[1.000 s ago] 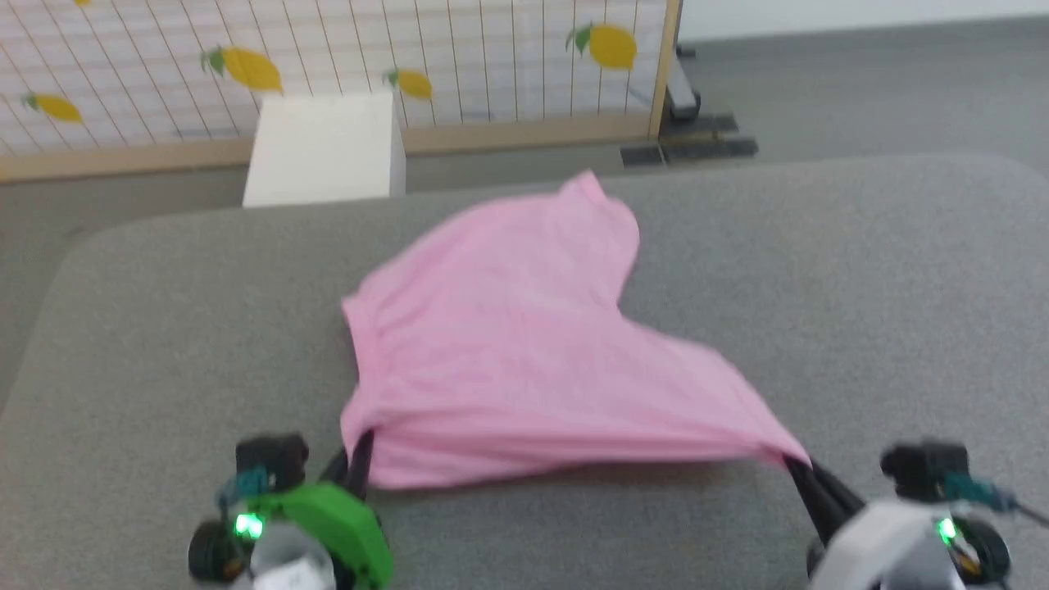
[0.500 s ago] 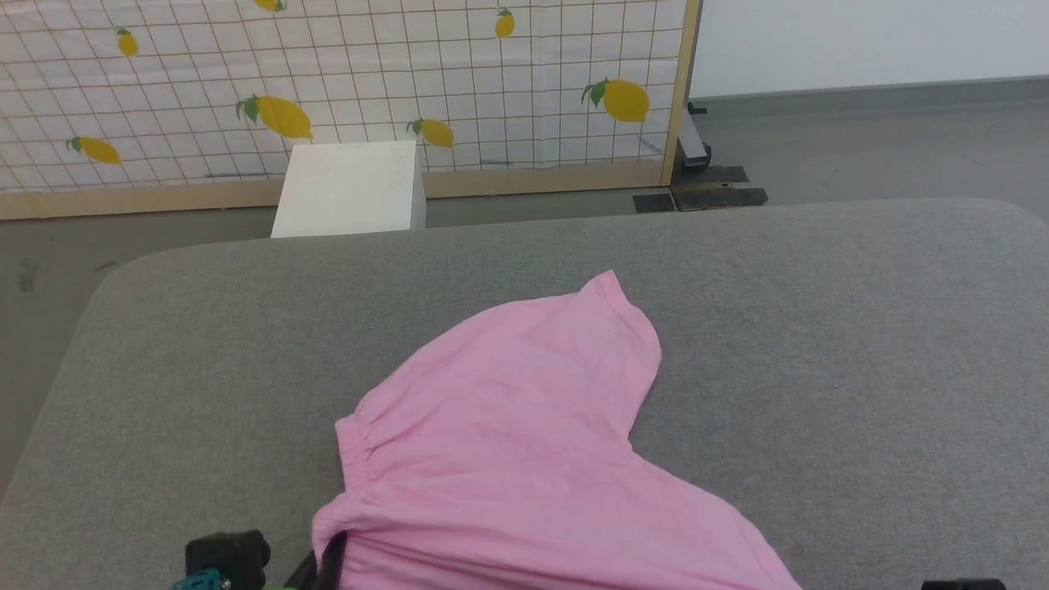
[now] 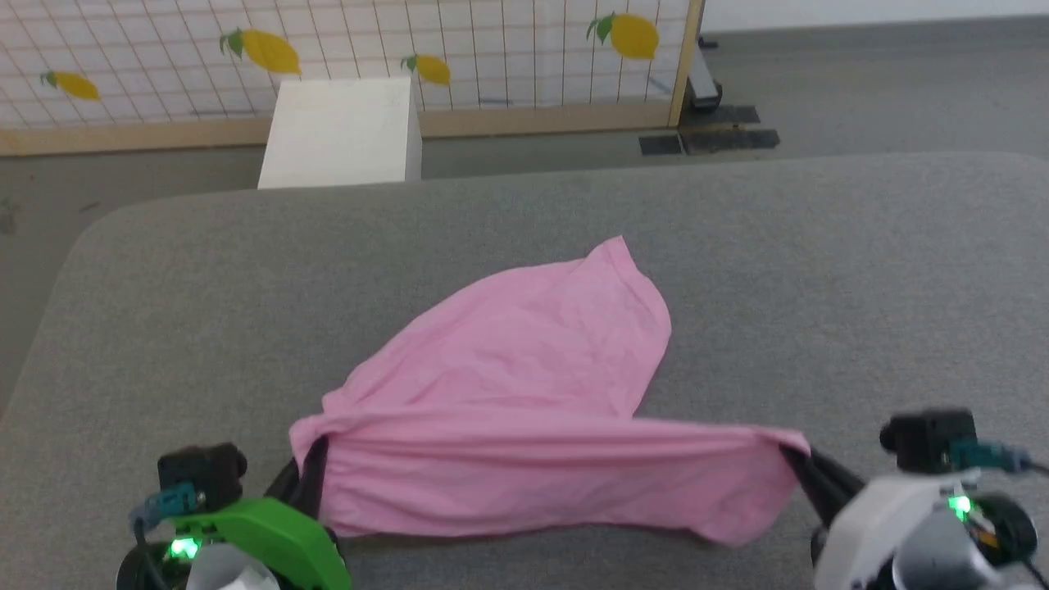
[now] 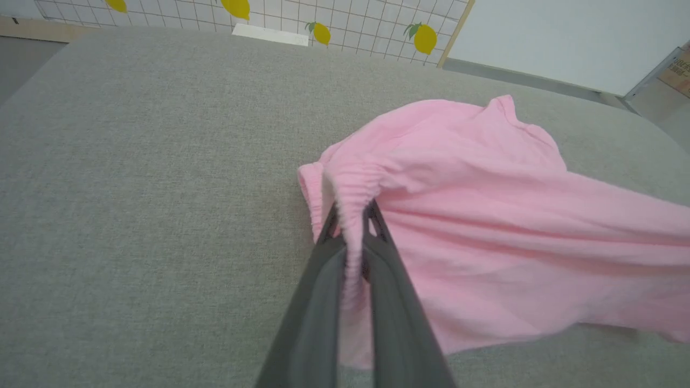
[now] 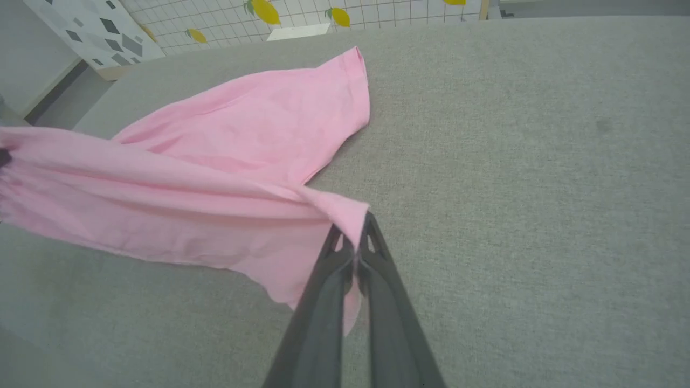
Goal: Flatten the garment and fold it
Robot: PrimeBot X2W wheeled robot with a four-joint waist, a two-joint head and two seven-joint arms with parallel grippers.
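Nearest me, at the bottom of the head view, my left gripper (image 3: 307,474) is clamped on a gathered, ribbed corner of the garment (image 3: 524,393). My right gripper (image 3: 799,460) is pinched tight on the opposite corner. The pink edge between them is stretched taut and lifted off the grey padded surface (image 3: 819,270), with a loose flap hanging below it. Farther out, the rest of the garment lies on the surface and narrows to a point. Beyond the surface stand a white box (image 3: 340,131) and a lemon-print screen (image 3: 492,49).

I judge this step to be folding. To do it well, I would hold both pinches firm and the edge level, carry it gently away from me over the far part so the edges meet, then lower it evenly. The thin knit could slip.
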